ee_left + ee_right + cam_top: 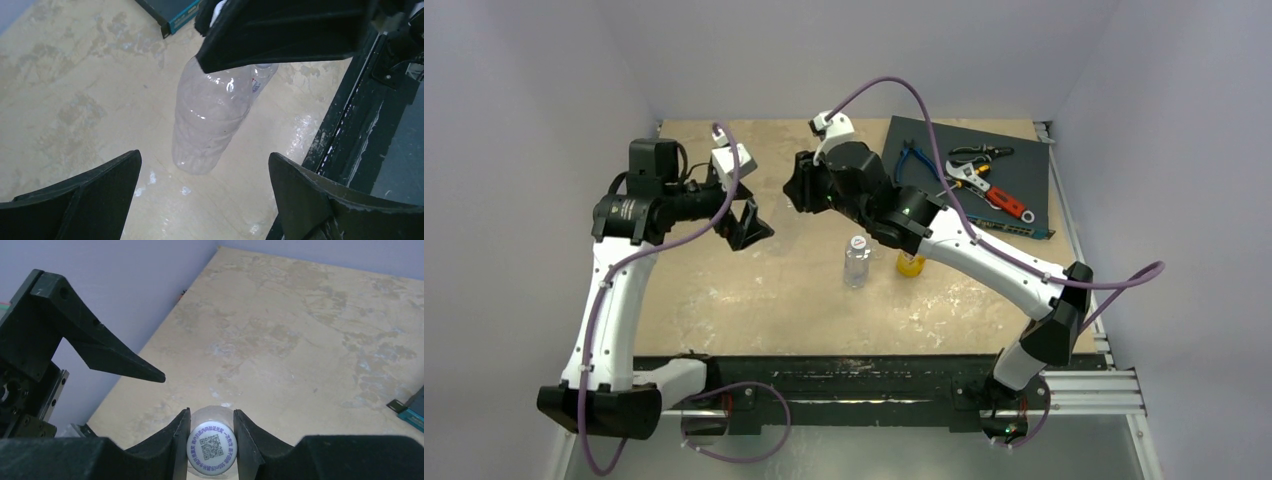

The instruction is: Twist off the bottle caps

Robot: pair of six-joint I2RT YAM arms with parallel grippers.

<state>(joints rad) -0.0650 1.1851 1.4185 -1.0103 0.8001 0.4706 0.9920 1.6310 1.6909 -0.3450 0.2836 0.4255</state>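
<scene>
The right hand point(211, 426) has its two fingers drawn in close on a white cap point(211, 447), one on each side and touching it. The cap's printed top faces straight back at the wrist camera. The clear bottle point(207, 120) beneath that cap therefore runs lengthwise away from the right hand, with its base leading toward the left hand point(204, 155). The left hand is spread wide and holds nothing. In its own view the fingers flank the bottle's lower end, which sits centred in the gap but not touching either finger. The base hangs well clear of the surface point(75, 100). The next move likely turns on that line-up: cap end in the right hand, body end toward the left, so the left need only come in around the body and close to brace it for the twist. A second clear bottle point(856, 268) and the orange-yellow bottle point(910, 265) stand nearer the bases, both beyond this pairing.
</scene>
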